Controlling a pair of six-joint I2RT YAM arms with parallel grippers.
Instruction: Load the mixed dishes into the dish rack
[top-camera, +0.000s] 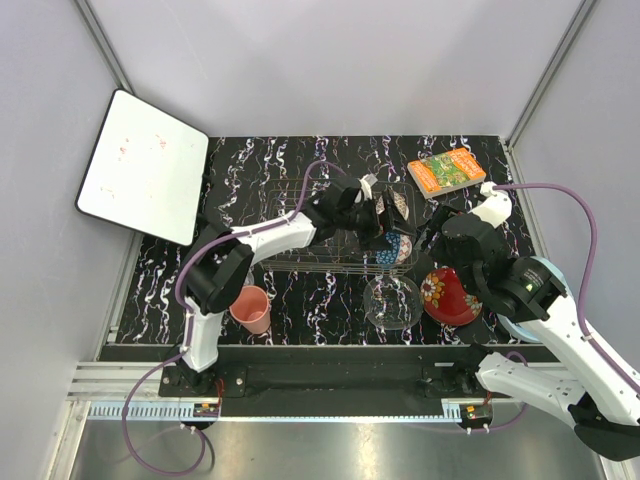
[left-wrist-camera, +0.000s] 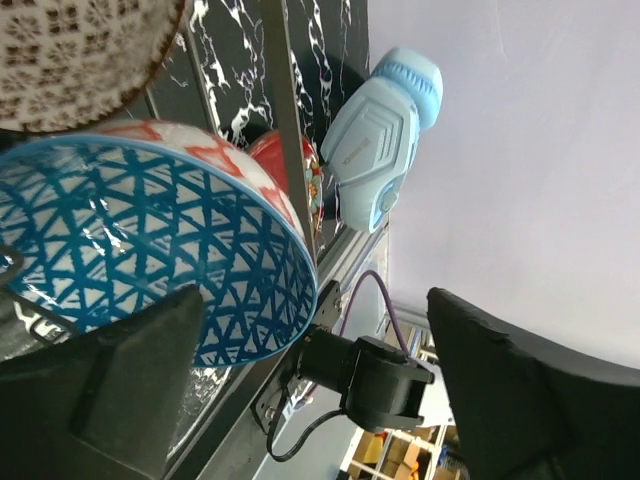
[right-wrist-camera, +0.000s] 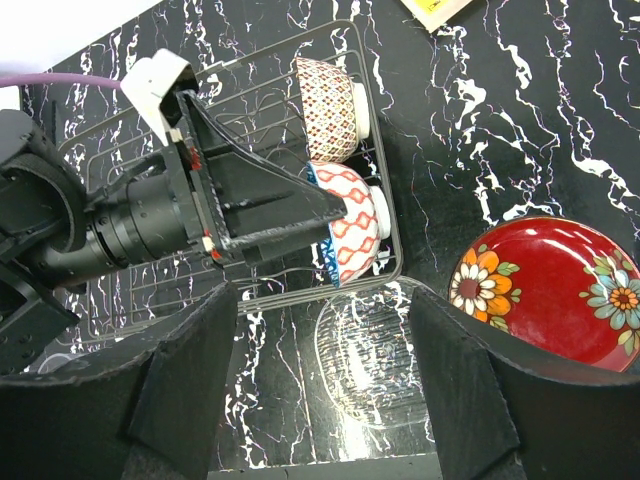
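- Rack (top-camera: 300, 195) sits mid-table (top-camera: 300, 290). The top is black and marbled, with grey walls around. A white board (top-camera: 140, 165) leans at far left and a book (top-camera: 447, 172) lies at far right. Cup (top-camera: 252, 308), glass plate (top-camera: 392, 302) and red dish (top-camera: 450, 295) lie outside it, on the near side.
- Left wrist: left gripper (left-wrist-camera: 312, 330) is spread wide and grips nothing. Blue bowl (left-wrist-camera: 130, 240) stands on edge beside one finger, with the tan-red bowl (left-wrist-camera: 70, 60) next to it.
- Right wrist: right gripper (right-wrist-camera: 325, 390) is wide and empty above the glass plate. Both bowls stand at the rack's right end, and the left arm (right-wrist-camera: 120, 230) crosses the wires.

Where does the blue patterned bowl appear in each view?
Top external: blue patterned bowl right of centre, in the dish rack.
Left wrist: the bowl fills the left half.
Right wrist: the bowl at centre, in the rack's corner.
Shared landmark: tan-red patterned bowl beside it.
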